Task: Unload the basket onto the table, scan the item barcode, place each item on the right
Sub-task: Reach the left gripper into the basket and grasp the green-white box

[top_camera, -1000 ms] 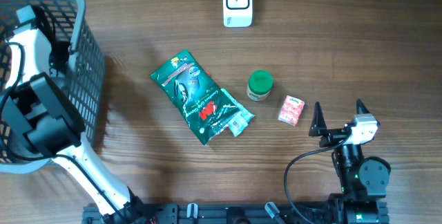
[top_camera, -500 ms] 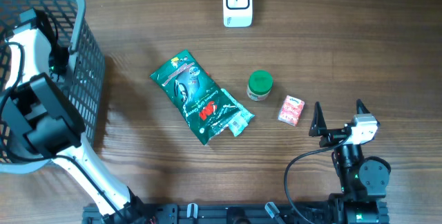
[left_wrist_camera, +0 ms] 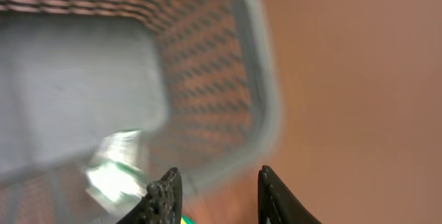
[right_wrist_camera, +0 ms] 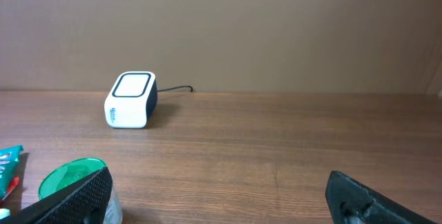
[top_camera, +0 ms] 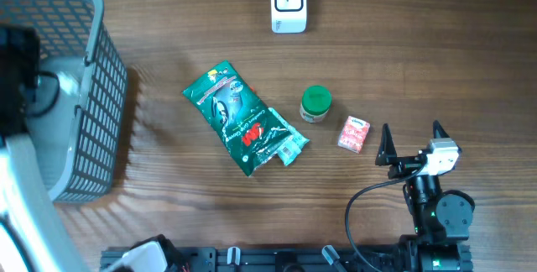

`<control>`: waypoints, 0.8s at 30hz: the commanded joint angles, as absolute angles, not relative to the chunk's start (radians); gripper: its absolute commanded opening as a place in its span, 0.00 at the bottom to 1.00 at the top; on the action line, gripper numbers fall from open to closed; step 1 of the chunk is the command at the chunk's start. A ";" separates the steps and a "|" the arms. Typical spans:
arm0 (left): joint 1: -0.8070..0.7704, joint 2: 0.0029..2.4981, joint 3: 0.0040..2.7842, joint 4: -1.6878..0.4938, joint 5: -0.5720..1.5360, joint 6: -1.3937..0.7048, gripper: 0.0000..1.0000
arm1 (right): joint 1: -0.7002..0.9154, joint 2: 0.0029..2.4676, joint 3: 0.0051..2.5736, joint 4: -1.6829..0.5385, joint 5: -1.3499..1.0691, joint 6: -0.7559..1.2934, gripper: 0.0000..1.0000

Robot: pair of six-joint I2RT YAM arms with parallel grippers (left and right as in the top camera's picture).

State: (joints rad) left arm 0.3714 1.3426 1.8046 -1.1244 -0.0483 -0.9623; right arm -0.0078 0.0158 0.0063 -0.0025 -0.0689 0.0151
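Overhead, our right gripper (top_camera: pixel 411 136) spread wide and empty, pink box (top_camera: pixel 354 133) just off its left finger, scanner (top_camera: pixel 288 3) well ahead, left wrist, our left gripper (left_wrist_camera: pixel 217 175) blurred, basket (left_wrist_camera: pixel 259 99) ahead, grip we cannot tell, right wrist, green-lidded jar (right_wrist_camera: pixel 69 177) beside left finger.

The right arm (top_camera: pixel 438 209) is black — white wrist block (top_camera: pixel 442 156), looping black cable (top_camera: pixel 347 218).

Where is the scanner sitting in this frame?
In the overhead view the white scanner stands top centre, alone; its nearest neighbour is the green-lidded jar, nearer the robot.
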 commanded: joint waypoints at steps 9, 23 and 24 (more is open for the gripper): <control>-0.379 1.402 1.798 -1.157 -0.132 -0.966 0.31 | -0.012 0.014 0.006 0.000 -0.055 0.027 1.00; -0.094 1.157 1.801 -1.100 -0.472 -0.921 1.00 | -0.012 0.014 0.006 0.000 -0.055 0.027 1.00; -0.054 1.145 1.801 -1.119 -0.527 -0.934 1.00 | -0.012 0.014 0.006 0.000 -0.055 0.028 1.00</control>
State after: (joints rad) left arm -0.1482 1.1957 1.7916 -1.0836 -0.3336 -0.9493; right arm -0.0078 0.0158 0.0063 -0.0021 -0.0689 0.0151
